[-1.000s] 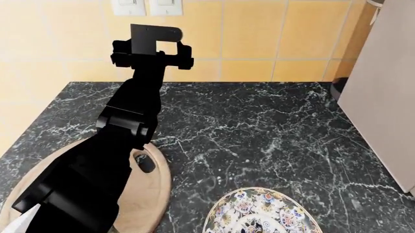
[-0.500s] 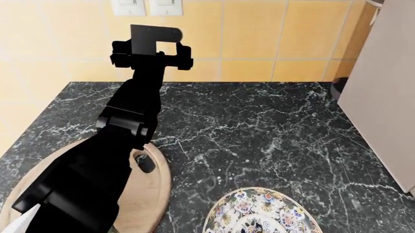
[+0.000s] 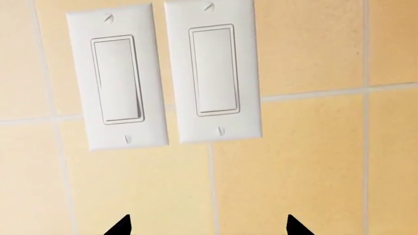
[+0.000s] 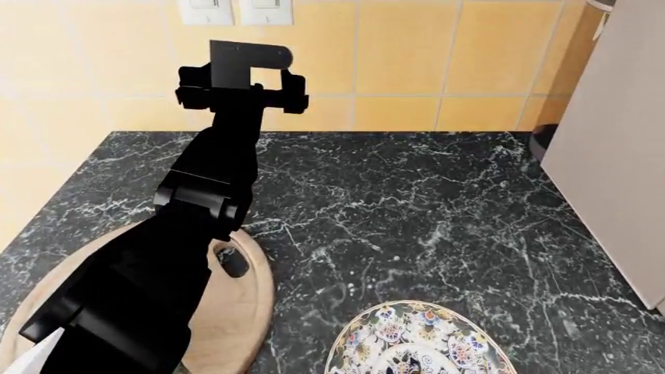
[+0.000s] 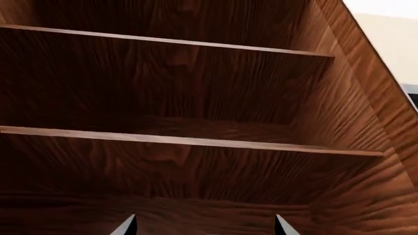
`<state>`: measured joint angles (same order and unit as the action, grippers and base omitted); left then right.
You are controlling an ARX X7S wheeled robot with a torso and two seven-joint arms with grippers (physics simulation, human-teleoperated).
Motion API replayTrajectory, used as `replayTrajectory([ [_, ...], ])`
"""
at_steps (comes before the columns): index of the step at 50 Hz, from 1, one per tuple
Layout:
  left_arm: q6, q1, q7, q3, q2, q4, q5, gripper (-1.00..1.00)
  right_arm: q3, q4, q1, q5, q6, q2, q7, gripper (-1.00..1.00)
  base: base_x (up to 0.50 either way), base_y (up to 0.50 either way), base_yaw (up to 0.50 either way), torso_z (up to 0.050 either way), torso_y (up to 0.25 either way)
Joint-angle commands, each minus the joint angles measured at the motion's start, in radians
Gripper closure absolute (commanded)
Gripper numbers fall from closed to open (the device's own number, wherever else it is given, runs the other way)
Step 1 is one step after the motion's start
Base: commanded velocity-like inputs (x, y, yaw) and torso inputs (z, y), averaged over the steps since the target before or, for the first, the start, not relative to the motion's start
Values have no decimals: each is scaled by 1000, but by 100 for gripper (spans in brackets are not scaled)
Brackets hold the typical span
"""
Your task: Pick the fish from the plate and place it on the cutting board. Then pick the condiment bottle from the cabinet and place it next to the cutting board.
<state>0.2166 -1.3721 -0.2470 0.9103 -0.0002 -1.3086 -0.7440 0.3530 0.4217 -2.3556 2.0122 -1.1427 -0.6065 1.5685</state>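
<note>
On the black marble counter, head view, biggest to smallest:
cabinet: dark wood shelves fill the right wrist view; no bottle seen on them.
left arm: black, raised over the cutting board toward the yellow tile wall.
cutting board: near left, mostly hidden under the arm, oval hole showing.
plate: bottom edge, right of the board, apart from it; fish not visible.
light switches: two white plates straight ahead of the left wrist camera.
left gripper: tips apart, empty.
right gripper: tips apart, empty, facing the shelves.
</note>
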Motion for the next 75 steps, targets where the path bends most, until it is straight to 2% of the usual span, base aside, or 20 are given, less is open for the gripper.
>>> replayTrajectory([
  [1,-2,0,2,-4,0,0,-1,-100,-169,-229,2,-236,-282,256,-57,-100,0,0,0,0,0],
  [12,-5,0,7,-10,0,0,-6,-100,-88,-340,47,-622,-190,256,-421,-100,0,0,0,0,0],
  [23,-5,0,8,-16,0,0,-8,-100,17,-464,84,-807,-77,252,-602,-100,0,0,0,0,0],
  [50,-4,0,14,-16,0,0,-12,-100,126,-582,199,-937,-4,215,-703,-100,0,0,0,0,0],
  [75,2,1,22,-16,0,0,-11,-100,109,-635,314,-905,48,211,-777,-100,0,0,0,0,0],
])
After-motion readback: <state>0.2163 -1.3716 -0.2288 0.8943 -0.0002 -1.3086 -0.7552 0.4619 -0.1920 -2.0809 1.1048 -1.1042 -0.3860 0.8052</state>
